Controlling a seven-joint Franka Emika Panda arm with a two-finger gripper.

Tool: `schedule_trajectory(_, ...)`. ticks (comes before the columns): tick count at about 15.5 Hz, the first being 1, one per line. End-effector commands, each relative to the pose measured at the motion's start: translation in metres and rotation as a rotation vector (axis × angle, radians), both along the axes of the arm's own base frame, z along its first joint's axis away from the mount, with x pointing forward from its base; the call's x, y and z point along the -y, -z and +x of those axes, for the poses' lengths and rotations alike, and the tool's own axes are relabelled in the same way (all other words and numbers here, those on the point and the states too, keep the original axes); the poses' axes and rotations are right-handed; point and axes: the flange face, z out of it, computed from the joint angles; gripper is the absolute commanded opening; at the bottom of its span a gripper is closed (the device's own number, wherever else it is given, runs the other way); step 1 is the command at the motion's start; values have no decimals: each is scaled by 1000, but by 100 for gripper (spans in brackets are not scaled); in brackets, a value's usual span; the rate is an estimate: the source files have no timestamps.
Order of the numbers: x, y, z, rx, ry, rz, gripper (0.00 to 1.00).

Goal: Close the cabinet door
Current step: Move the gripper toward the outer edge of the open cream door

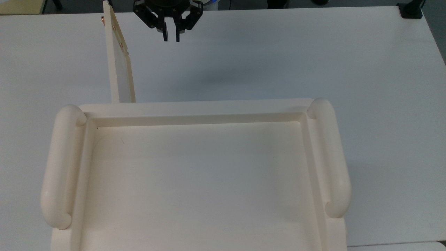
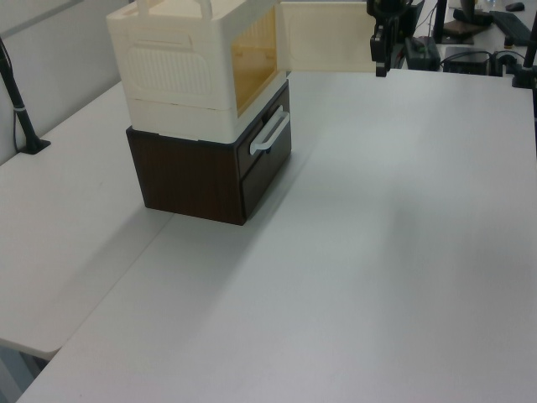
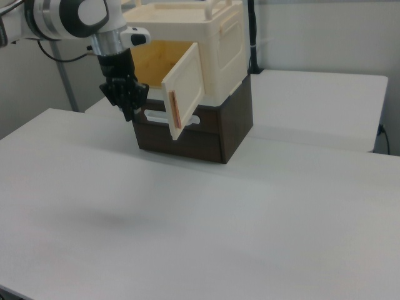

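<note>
The cream cabinet (image 1: 195,108) (image 2: 180,67) (image 3: 219,37) stands on a dark base, its recessed top flanked by two rounded rails. The cabinet door (image 1: 120,59) (image 2: 327,38) (image 3: 184,97) stands swung open, roughly square to the cabinet front, with copper fittings along its free edge. My gripper (image 1: 171,37) (image 2: 380,67) (image 3: 129,114) hangs above the table near the door's free edge, on the top view's right of it. It is apart from the door, still closing, and holds nothing.
A dark brown drawer unit (image 2: 201,176) (image 3: 206,134) with a white handle (image 2: 270,133) carries the cabinet. The white table (image 1: 296,59) spreads wide in front. A black clamp (image 1: 411,10) sits at a far corner, and a black pole (image 2: 21,109) stands at the left view's left.
</note>
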Motion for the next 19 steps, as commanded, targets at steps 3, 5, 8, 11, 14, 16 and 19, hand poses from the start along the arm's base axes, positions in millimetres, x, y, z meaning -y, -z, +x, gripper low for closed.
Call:
schedule_trajectory(3,23,-43,-6,77,7,26,0)
schedule_trajectory(5,34,-60,-6,114,26,25,0)
schedule_trajectory(8,54,-94,-9,189,58,22,0)
schedule_trajectory(11,60,-117,-13,243,72,19,0)
schedule_trajectory(14,81,-135,-12,344,108,14,0)
schedule_trajectory(16,97,-138,-11,381,127,15,0)
schedule_trajectory(19,121,-135,-7,409,162,5,0)
